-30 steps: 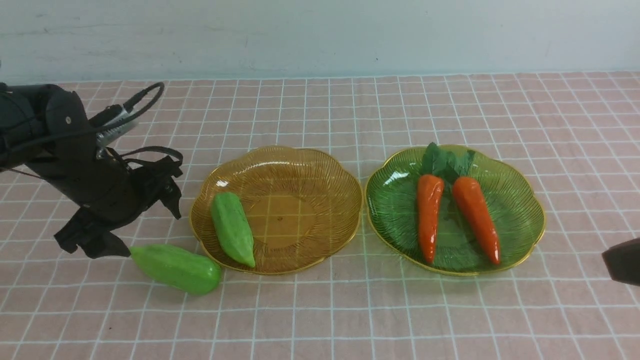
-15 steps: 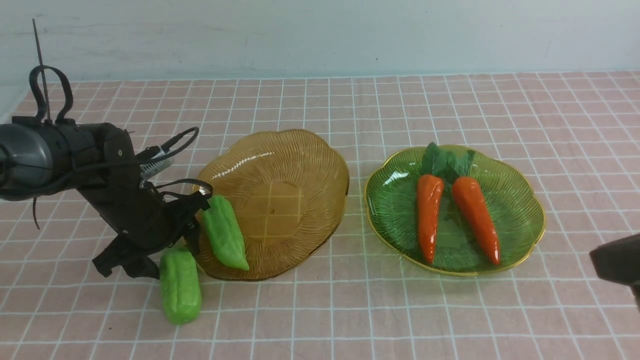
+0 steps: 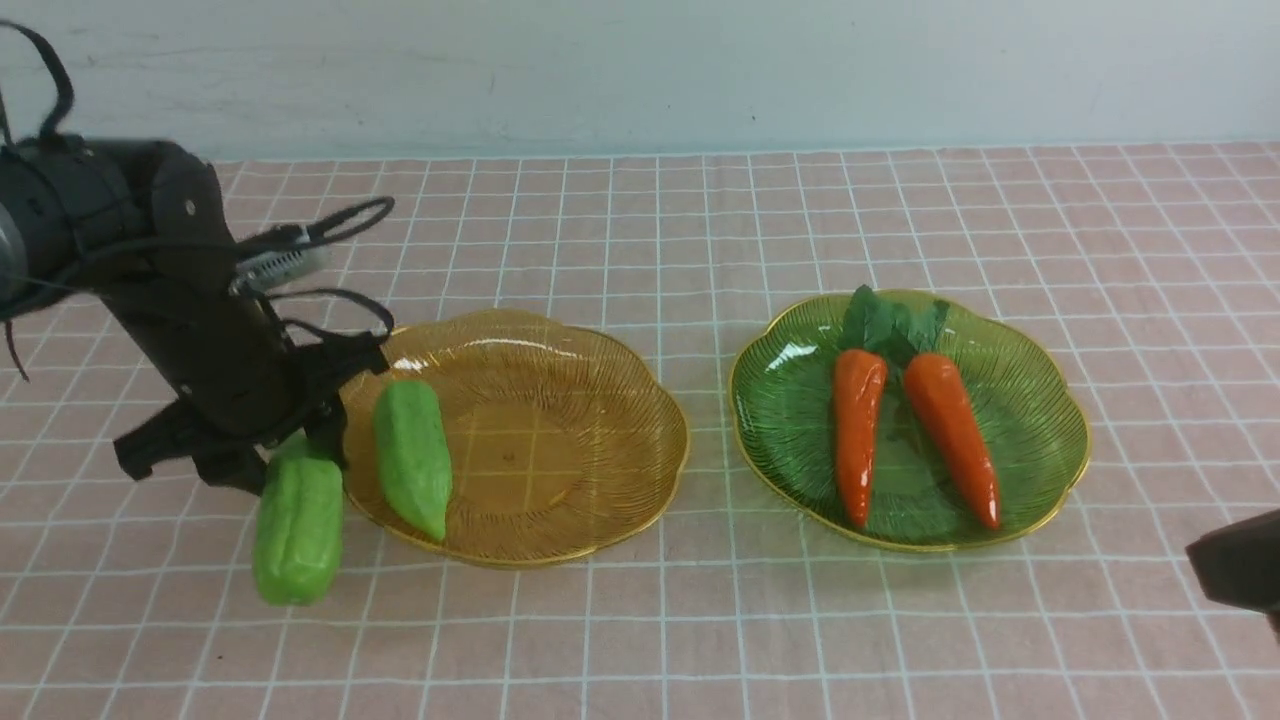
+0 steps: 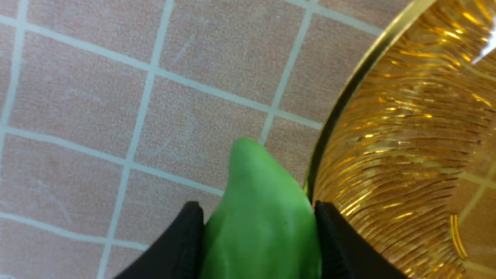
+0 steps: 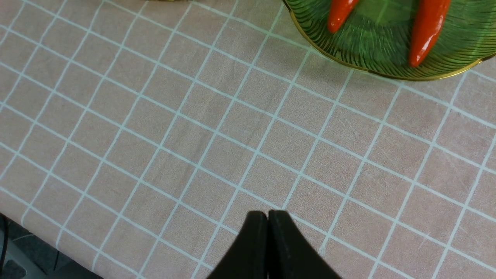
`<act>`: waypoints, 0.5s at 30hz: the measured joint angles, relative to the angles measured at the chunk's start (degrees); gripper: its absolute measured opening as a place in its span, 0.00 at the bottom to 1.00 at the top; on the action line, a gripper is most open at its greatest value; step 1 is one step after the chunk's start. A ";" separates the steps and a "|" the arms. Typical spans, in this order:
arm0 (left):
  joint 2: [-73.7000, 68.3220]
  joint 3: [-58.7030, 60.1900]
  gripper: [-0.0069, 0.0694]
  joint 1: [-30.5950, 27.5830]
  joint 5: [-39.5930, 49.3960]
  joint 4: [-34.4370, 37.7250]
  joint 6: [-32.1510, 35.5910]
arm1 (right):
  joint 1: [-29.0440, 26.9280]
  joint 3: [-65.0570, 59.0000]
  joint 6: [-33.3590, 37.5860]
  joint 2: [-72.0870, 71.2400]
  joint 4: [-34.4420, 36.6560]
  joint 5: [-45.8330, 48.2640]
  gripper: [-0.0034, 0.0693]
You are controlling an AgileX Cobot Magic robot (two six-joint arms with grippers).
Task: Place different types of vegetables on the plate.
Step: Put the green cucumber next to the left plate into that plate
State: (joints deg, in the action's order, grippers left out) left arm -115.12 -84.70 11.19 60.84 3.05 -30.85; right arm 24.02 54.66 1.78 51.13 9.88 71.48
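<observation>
One gourd (image 3: 297, 535) is gripped by the left tool (image 4: 257, 232) beside the amber plate (image 3: 600, 390); a lift over its rim is judged needed next.

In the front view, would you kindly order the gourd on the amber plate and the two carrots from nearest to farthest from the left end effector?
1. Gourd on the amber plate, right beside the left end effector.
2. Left carrot, on the green plate.
3. Right carrot, farthest right.
</observation>
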 joint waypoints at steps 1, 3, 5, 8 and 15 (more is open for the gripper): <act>0.00 -0.06 0.45 0.00 0.00 -0.15 0.00 | 0.00 0.00 0.00 0.00 0.00 0.00 0.03; 0.00 -0.28 0.45 0.00 0.07 -0.27 0.00 | 0.00 0.00 0.00 0.00 0.00 0.00 0.03; -0.05 -0.41 0.45 0.04 0.12 -0.28 0.05 | 0.00 0.00 0.00 0.00 0.00 0.00 0.03; -0.05 -0.41 0.46 0.04 0.12 -0.34 0.05 | 0.00 0.00 0.00 0.00 0.00 0.00 0.03; -0.05 -0.41 0.51 0.04 0.35 -0.70 0.05 | 0.00 0.00 0.00 0.00 0.00 0.00 0.03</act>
State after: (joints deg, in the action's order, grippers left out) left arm -115.17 -85.11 11.23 61.19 2.35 -30.80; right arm 24.02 54.66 1.78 51.13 9.88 71.48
